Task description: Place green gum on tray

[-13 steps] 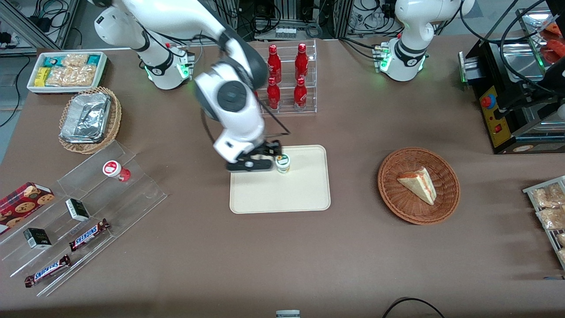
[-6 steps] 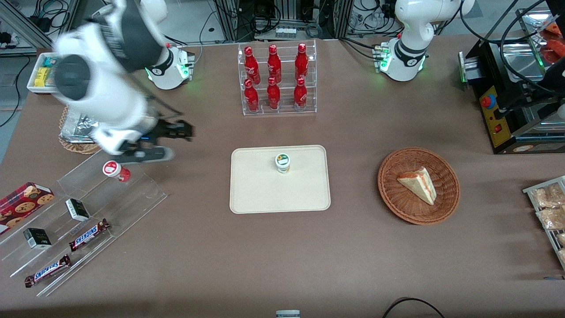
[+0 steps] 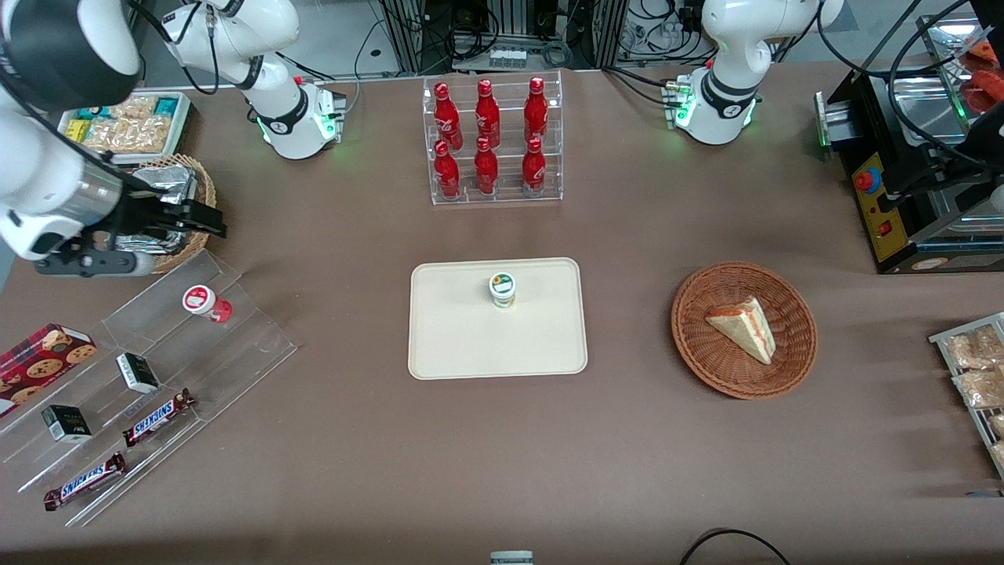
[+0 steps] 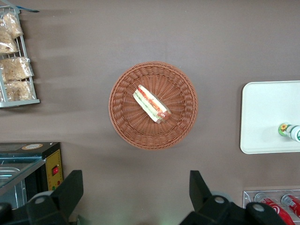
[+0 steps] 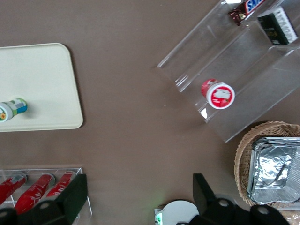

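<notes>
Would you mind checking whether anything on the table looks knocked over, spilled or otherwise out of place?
Nothing stands out. The green gum stands upright on the tray, and the open claw hangs empty toward the working arm's end of the table.

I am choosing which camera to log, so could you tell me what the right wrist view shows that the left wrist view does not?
Only the right wrist view shows the red bottle on the clear stepped stand and the foil containers, with the gripper open above the table. Only the left wrist view shows the sandwich in the round wicker basket. Both show the green gum standing on the tray.
</notes>
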Tool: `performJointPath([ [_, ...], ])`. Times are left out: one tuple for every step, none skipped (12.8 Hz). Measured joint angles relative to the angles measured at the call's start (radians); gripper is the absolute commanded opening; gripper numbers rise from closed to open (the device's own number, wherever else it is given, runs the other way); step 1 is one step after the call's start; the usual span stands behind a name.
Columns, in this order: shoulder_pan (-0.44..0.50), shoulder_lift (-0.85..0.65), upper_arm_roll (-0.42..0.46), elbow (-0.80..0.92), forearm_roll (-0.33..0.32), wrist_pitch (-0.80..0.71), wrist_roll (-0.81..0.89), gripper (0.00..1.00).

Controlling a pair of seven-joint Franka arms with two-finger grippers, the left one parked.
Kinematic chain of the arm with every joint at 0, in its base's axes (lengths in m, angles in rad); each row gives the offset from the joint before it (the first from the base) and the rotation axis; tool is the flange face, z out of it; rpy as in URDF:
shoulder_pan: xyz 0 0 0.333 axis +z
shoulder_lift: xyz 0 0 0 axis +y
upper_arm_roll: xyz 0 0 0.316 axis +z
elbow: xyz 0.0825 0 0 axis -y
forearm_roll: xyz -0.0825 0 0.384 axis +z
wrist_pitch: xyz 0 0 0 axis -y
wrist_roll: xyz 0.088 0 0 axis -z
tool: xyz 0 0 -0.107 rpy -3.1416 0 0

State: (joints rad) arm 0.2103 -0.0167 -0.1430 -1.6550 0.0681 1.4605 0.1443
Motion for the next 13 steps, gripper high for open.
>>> performJointPath([
  [-0.016, -0.003, 0.001, 0.000, -0.004, -0.001, 0.000, 1.00],
  [-0.035, -0.006, 0.001, 0.000, -0.006, -0.003, -0.003, 1.00],
  [-0.053, -0.010, 0.002, 0.001, -0.007, -0.005, -0.018, 1.00],
  [-0.071, -0.013, 0.002, 0.003, -0.014, -0.005, -0.036, 1.00],
  [-0.087, -0.014, 0.003, 0.006, -0.031, -0.005, -0.051, 1.00],
  [-0.102, -0.015, 0.005, 0.008, -0.046, -0.005, -0.063, 1.00],
  [-0.115, -0.015, 0.007, 0.011, -0.052, -0.005, -0.080, 1.00],
  [-0.129, -0.015, 0.010, 0.014, -0.053, -0.005, -0.105, 1.00],
  [-0.146, -0.015, 0.017, 0.016, -0.053, -0.005, -0.130, 1.00],
  [-0.166, -0.015, 0.033, 0.016, -0.053, -0.005, -0.146, 1.00],
  [-0.192, -0.014, 0.061, 0.016, -0.053, -0.005, -0.151, 1.00],
  [-0.214, -0.014, 0.091, 0.016, -0.053, -0.005, -0.152, 1.00],
  [-0.225, -0.012, 0.113, 0.016, -0.053, -0.005, -0.151, 1.00],
])
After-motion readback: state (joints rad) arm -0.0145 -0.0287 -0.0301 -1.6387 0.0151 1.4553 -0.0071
